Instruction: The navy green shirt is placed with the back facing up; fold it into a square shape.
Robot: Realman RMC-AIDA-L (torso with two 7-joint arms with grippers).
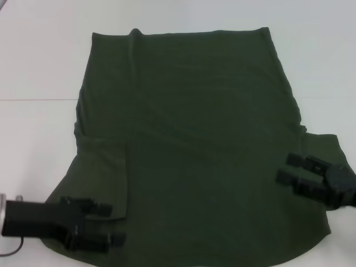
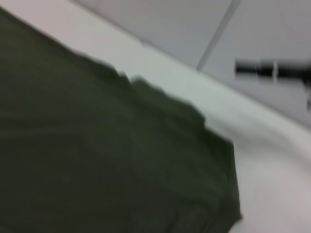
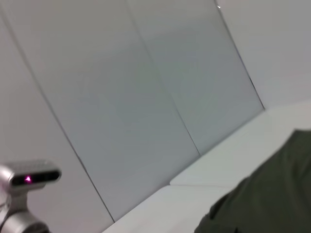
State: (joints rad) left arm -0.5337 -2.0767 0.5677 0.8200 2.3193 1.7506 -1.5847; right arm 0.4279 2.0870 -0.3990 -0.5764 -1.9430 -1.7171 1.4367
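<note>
Left gripper low over near-left part of navy green shirt, fingers spread apart, nothing between them, pointing inward across cloth. Folded-in sleeve flap just beyond its tips. Shirt lies flat on white table, plain side up, spanning between both grippers, hem far from them. Right gripper over near-right edge of shirt, fingers apart, empty, pointing inward toward left gripper.
</note>
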